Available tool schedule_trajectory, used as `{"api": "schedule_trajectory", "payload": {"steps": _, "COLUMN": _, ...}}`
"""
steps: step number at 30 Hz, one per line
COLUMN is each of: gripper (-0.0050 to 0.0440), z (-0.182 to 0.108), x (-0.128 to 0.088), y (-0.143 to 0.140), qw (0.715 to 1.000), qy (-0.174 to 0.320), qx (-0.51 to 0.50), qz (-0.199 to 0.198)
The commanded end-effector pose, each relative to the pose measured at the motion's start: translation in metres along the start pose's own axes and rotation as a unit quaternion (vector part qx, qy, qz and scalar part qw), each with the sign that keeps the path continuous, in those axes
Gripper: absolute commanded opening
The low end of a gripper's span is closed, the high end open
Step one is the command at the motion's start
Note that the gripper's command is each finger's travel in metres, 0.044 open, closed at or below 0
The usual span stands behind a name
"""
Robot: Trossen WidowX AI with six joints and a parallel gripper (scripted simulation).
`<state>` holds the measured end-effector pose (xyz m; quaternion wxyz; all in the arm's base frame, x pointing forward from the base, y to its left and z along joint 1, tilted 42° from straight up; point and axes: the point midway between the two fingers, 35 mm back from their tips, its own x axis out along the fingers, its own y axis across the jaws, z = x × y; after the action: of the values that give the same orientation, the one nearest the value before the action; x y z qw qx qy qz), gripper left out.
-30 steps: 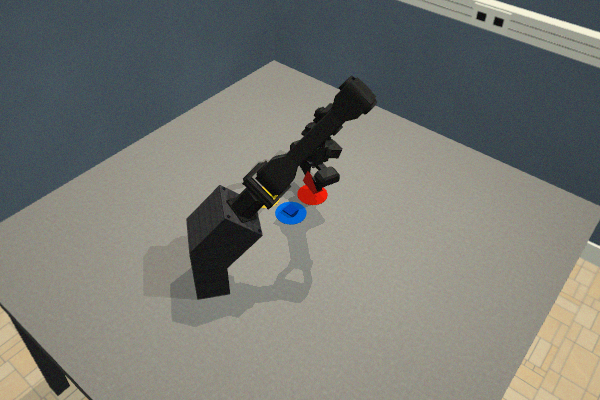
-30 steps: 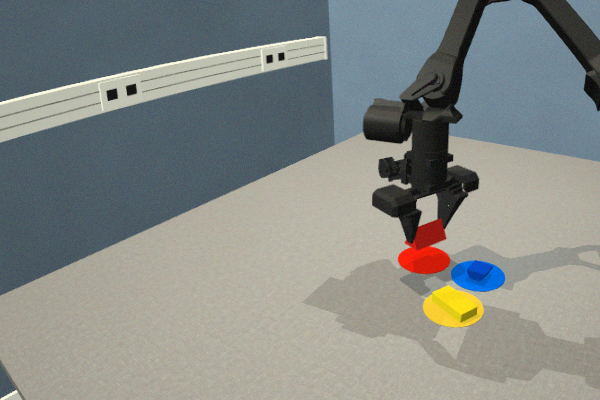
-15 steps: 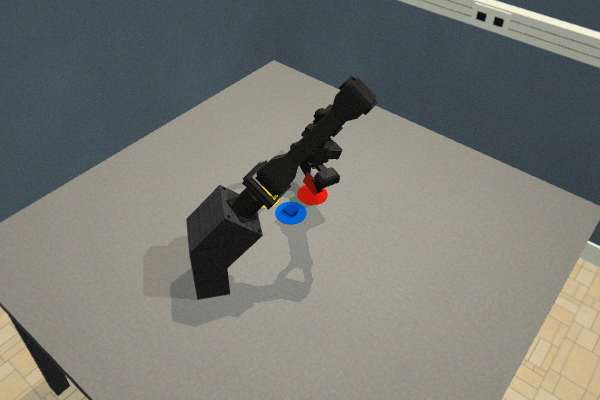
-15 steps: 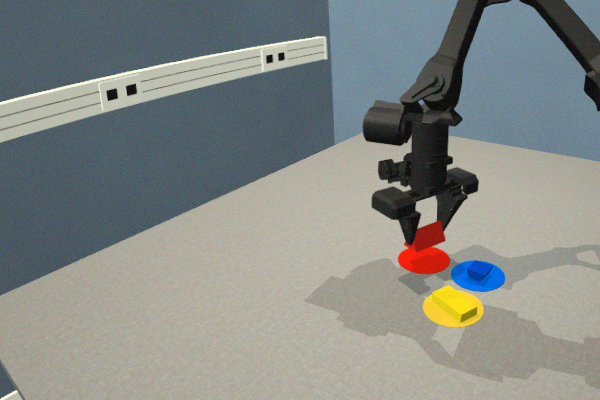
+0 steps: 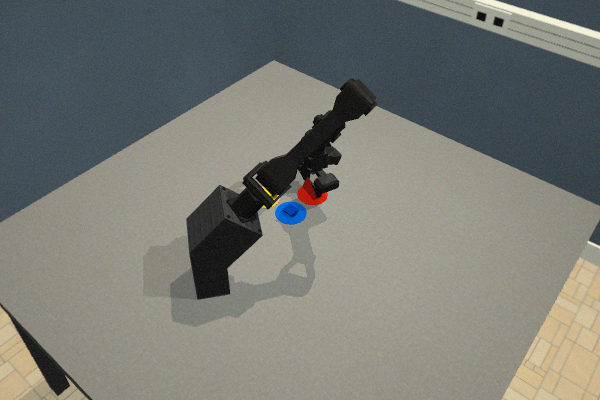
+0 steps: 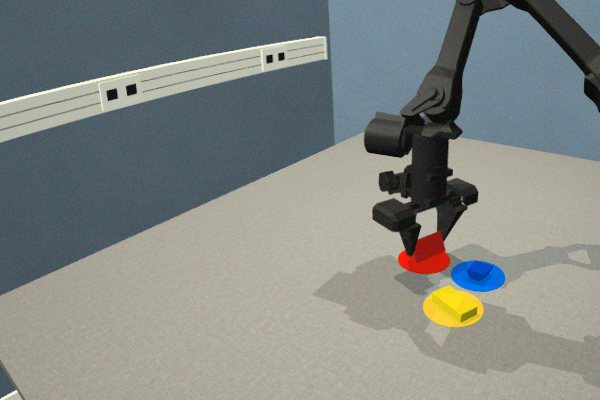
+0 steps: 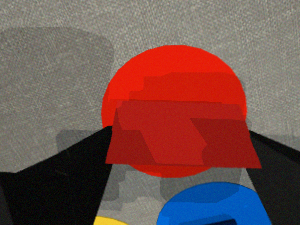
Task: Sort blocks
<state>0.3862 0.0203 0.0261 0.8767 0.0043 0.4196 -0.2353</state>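
My gripper (image 6: pixel 426 248) (image 7: pixel 177 136) (image 5: pixel 314 185) is shut on the red block (image 6: pixel 430 247) (image 7: pixel 170 135) (image 5: pixel 308 186) and holds it tilted, right down at the red circle (image 6: pixel 415 265) (image 7: pixel 165 65) (image 5: pixel 302 195). In the wrist view the block covers the near half of the circle. The blue block (image 6: pixel 478 269) (image 5: pixel 290 211) lies inside the blue circle (image 6: pixel 462 278) (image 5: pixel 281 218) (image 7: pixel 200 205). The yellow block (image 6: pixel 454 302) lies inside the yellow circle (image 6: pixel 431 309); in the top view the arm hides most of it.
The three circles sit close together on the grey table (image 5: pixel 400 245) (image 6: pixel 200 295), near the arm's black base (image 5: pixel 215 245). A dark wall with a white rail (image 6: pixel 150 82) stands behind the table.
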Motion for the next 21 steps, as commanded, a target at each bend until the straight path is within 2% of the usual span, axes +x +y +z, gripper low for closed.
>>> {"api": "schedule_trajectory", "payload": {"steps": 1, "gripper": 0.0270, "z": 0.0052, "x": 0.0053, "y": 0.0014, "qw": 1.000, "qy": -0.005, "qx": 0.002, "qz": 0.004}}
{"api": "schedule_trajectory", "payload": {"steps": 19, "gripper": 0.0270, "z": 0.0064, "x": 0.0018, "y": 0.0007, "qw": 1.000, "qy": -0.007, "qx": 0.005, "qz": 0.004}}
{"api": "schedule_trajectory", "payload": {"steps": 21, "gripper": 0.0318, "z": 0.0064, "x": 0.0018, "y": 0.0007, "qw": 1.000, "qy": -0.007, "qx": 0.005, "qz": 0.004}}
